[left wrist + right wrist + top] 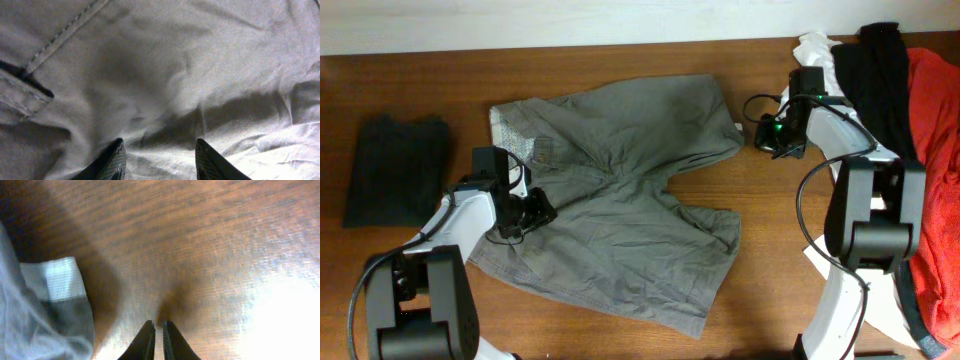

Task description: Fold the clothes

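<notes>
The clothes lie spread across the middle of the desk. My left gripper rests on the cloth, jaws apart. My right gripper is over bare wood beside the hem, jaws together on nothing. I risk folding one-handed and dragging the garment askew

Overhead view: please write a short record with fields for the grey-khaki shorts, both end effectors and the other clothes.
garment: large grey-khaki woven cotton shorts, spread out, unfolded
left end effector: open, on the shorts
right end effector: shut, empty, above brown wooden table
table left: small dark charcoal folded garment
table right: heap of red, black, white garments
</notes>
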Controlling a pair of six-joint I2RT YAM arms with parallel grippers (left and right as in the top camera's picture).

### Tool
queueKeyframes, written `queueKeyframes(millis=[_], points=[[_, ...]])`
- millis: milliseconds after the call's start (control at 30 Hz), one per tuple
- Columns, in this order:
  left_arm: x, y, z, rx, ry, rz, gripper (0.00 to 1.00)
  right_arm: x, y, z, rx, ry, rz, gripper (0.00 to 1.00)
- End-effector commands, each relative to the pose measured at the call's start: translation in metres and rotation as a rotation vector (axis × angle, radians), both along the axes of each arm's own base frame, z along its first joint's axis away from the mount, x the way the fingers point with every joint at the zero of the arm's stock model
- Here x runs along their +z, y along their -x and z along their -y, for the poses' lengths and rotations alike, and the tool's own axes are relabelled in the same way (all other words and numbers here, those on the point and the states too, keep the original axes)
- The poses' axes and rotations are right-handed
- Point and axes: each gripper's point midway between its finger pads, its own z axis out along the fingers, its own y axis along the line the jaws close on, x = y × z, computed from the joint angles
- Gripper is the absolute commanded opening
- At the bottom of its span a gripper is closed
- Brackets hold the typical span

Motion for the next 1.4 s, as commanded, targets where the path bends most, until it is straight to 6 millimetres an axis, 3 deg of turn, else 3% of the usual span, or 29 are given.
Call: queueKeyframes(millis=[0, 67, 167, 267, 333, 433, 567, 667, 800, 900, 1033, 1133, 1267, 1367], points=[[-0.051, 0.055, -0.009, -0.002, -0.065, -0.248, 0.46, 0.057, 0.003, 0.004, 0.014, 0.041, 0.083, 0.12], [-0.043, 0.038, -0.006, -0.002, -0.04, -0.205, 0.46, 0.081, 0.023, 0.0, 0.019, 0.027, 0.056, 0.13], [-0.037, 0.025, -0.006, -0.009, -0.039, -0.173, 0.54, 0.086, 0.054, -0.018, 0.111, -0.045, -0.032, 0.19], [-0.031, 0.015, -0.006, -0.022, -0.041, -0.145, 0.7, 0.073, 0.087, -0.032, 0.16, -0.093, -0.159, 0.25], [-0.022, 0.009, -0.007, -0.022, -0.042, -0.129, 0.73, 0.061, 0.109, -0.047, 0.2, -0.122, -0.233, 0.28], [-0.002, -0.001, -0.007, -0.029, -0.047, -0.074, 0.75, 0.043, 0.134, -0.065, 0.241, -0.15, -0.306, 0.37], [0.035, -0.013, -0.009, -0.031, -0.061, 0.046, 0.75, 0.021, 0.161, -0.101, 0.32, -0.227, -0.351, 0.4], [0.057, -0.017, -0.009, -0.03, -0.066, 0.109, 0.75, 0.008, 0.176, -0.112, 0.358, -0.217, -0.379, 0.41], [0.067, -0.014, -0.009, -0.029, -0.066, 0.124, 0.76, -0.006, 0.191, -0.114, 0.367, -0.209, -0.403, 0.41], [0.066, -0.011, -0.009, -0.029, -0.066, 0.115, 0.76, -0.013, 0.194, -0.112, 0.364, -0.209, -0.401, 0.36], [0.066, -0.01, -0.008, -0.03, -0.065, 0.108, 0.77, -0.021, 0.191, -0.096, 0.36, -0.102, -0.393, 0.04], [0.066, -0.01, -0.008, -0.03, -0.065, 0.108, 0.77, -0.028, 0.179, -0.073, 0.287, 0.021, -0.371, 0.04], [0.066, -0.01, -0.008, -0.03, -0.065, 0.108, 0.76, -0.026, 0.14, -0.037, 0.181, 0.118, -0.253, 0.04], [0.065, -0.008, -0.008, -0.03, -0.065, 0.101, 0.76, 0.009, 0.083, -0.004, 0.082, 0.124, -0.099, 0.05]])
